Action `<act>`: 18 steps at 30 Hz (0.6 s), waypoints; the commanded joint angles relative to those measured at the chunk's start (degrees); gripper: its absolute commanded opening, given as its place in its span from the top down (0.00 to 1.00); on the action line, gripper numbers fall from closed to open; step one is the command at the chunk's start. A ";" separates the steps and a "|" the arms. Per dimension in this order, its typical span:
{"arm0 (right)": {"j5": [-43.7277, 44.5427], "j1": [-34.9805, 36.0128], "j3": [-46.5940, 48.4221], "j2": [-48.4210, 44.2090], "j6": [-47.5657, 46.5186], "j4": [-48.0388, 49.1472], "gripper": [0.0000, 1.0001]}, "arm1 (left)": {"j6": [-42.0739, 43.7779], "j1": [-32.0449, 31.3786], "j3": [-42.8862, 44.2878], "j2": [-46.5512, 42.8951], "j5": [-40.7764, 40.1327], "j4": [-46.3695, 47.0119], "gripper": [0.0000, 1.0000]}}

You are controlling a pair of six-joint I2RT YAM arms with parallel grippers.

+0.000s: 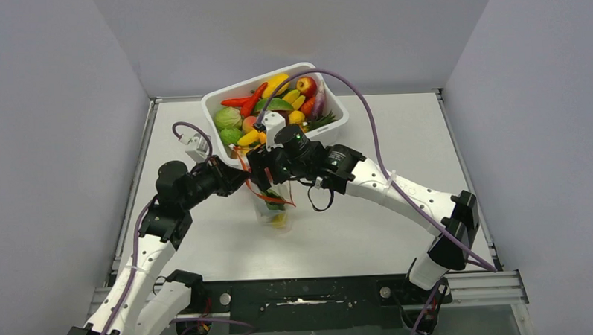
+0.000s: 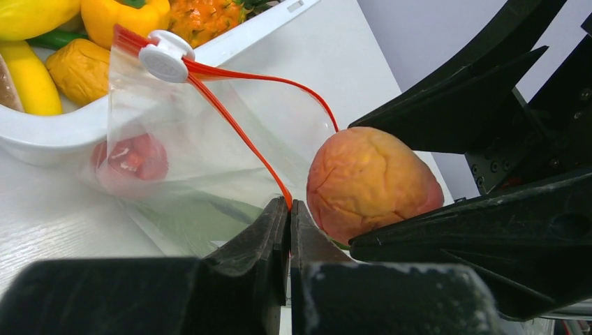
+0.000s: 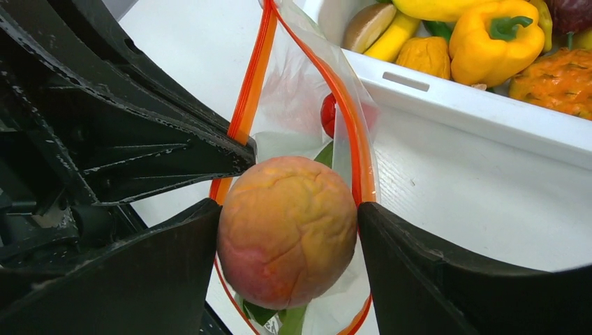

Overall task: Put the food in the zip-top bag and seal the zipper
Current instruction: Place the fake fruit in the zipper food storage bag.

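Midway across the counter (image 1: 396, 134), just near of the white tub (image 3: 475, 105), the clear bag (image 2: 195, 153) is held up with its mouth open. Left jaws are clenched on the bag's rim at the orange zipper (image 2: 237, 132), whose white slider (image 2: 165, 56) sits at the far end. Right jaws grip a peach-coloured fruit (image 3: 286, 230) at the bag's mouth, between the two zipper strips. A red fruit (image 2: 132, 157) and a green leaf (image 3: 290, 322) lie inside the bag.

Clear, thin, glossy plastic bag (image 2: 209, 174), red-orange plastic zipper (image 2: 237, 138); finely wrinkled satin peach (image 3: 286, 230); smooth white plastic tub (image 3: 475, 105); glossy yellow pepper (image 3: 496, 35); matt white table (image 3: 489, 202).
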 commanded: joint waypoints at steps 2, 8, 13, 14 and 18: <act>1.01 0.37 2.74 -3.36 -0.80 1.01 0.27 | 0.00 0.46 3.97 -0.06 0.57 1.10 1.00; 1.18 0.40 4.33 -3.86 -0.67 -0.41 0.24 | -0.51 0.43 3.59 -0.01 0.45 1.41 1.00; 2.28 0.36 4.62 -5.85 -2.96 -1.46 0.28 | 0.74 0.45 3.97 0.07 -0.31 0.22 1.00; 3.11 0.35 3.88 -6.37 -3.76 -1.41 0.30 | 1.08 0.42 3.93 0.00 -0.45 -0.14 1.00; 6.24 0.14 1.33 -6.89 -6.23 -2.41 0.45 | 1.30 0.41 3.18 -0.48 -0.27 -0.13 1.00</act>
